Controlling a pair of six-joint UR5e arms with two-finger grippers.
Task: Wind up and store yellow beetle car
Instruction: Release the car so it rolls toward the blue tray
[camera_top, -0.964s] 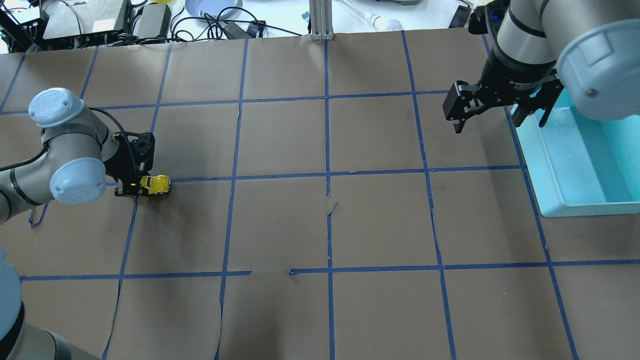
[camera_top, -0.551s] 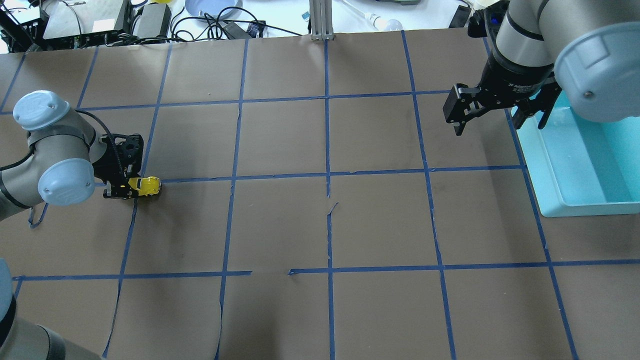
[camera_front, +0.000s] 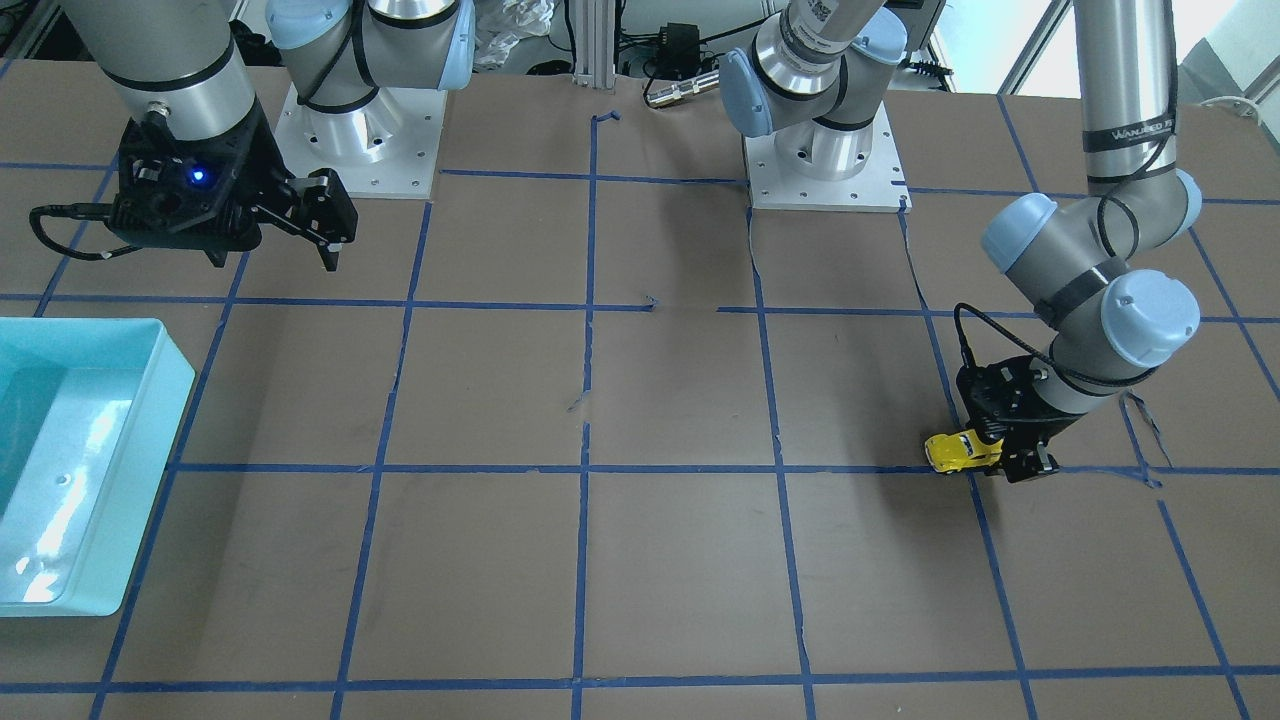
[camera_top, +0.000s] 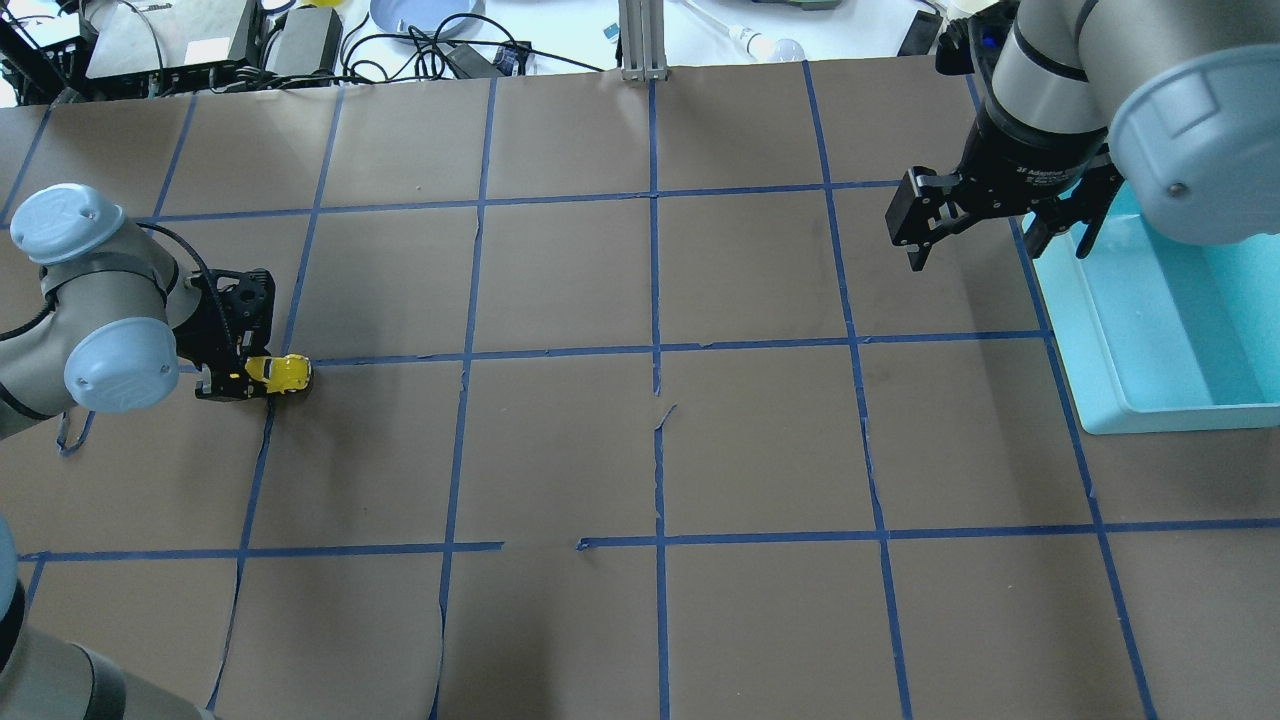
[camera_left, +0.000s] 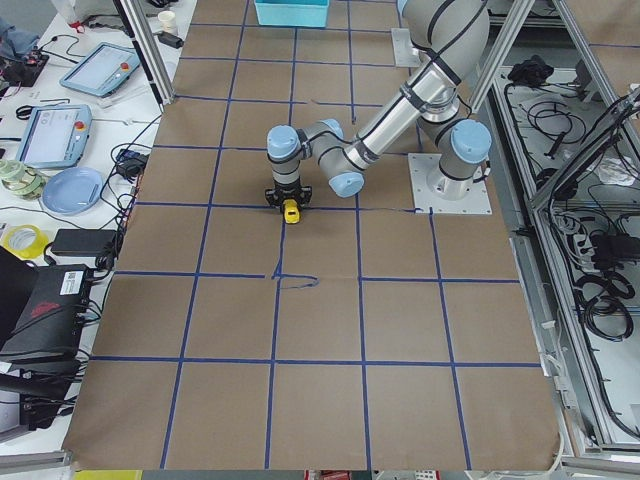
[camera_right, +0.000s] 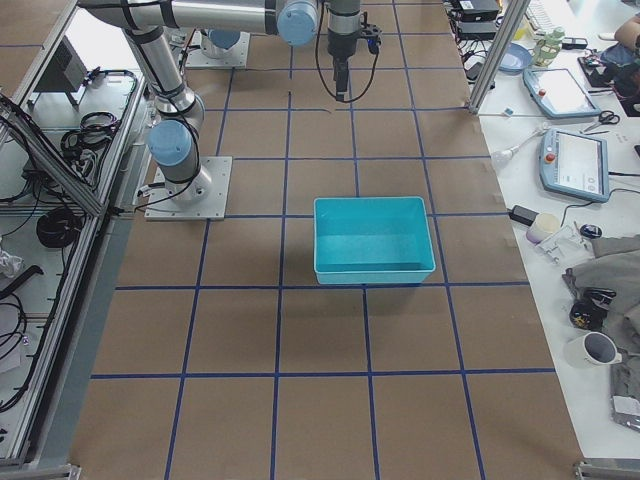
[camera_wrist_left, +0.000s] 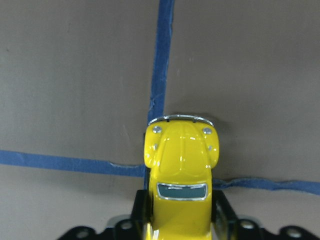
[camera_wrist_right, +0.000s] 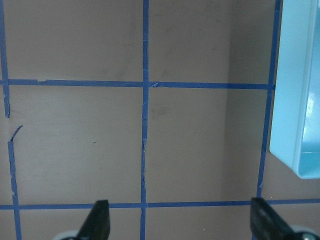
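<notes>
Open tabletop (camera_top: 760, 440) from yellow beetle car (camera_top: 285, 373) to teal bin (camera_top: 1120, 330), right end effector (camera_top: 995, 250) at bin's rim.

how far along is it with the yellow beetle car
Done: the left gripper is shut on the rear of the yellow beetle car. In hand: the car sits wheels-down on the brown paper, so the wind-up looks under way. Left: storing it; the teal bin is empty, with the open right gripper beside it.

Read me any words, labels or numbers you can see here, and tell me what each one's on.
"2F Adaptive": on the body of the right gripper, overhead view; the letters after it are too small.
White lettering on the left arm, front-facing view: too blurred to read.
Car: no text shows.
</notes>
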